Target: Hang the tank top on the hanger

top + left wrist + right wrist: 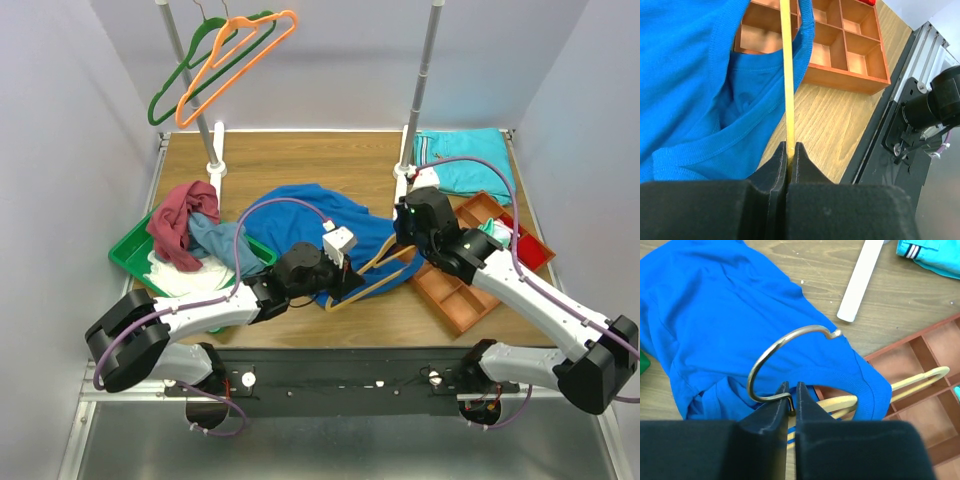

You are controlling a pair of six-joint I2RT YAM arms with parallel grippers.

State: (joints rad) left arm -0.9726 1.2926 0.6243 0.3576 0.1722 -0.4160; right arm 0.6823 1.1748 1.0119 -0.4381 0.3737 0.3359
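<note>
The royal blue tank top (305, 215) lies crumpled on the wooden table's middle. The yellow hanger (380, 282) is held up over its near right edge, and part of the top drapes over one hanger arm (865, 385). My left gripper (350, 282) is shut on a thin yellow bar of the hanger (786, 75), with blue cloth (685, 75) to its left. My right gripper (405, 240) is shut on the hanger's neck at the base of the metal hook (785, 347). The hook curves up over the blue cloth (715, 305). A yellow hanger end (920, 380) reaches over the orange tray.
An orange compartment tray (460, 290) sits right of the hanger. A green bin (125, 255) with a maroon cloth (180, 225) sits at the left. A folded turquoise garment (465, 155) lies back right. Orange (240, 65) and green (190, 70) hangers hang on the rack by its posts (422, 70).
</note>
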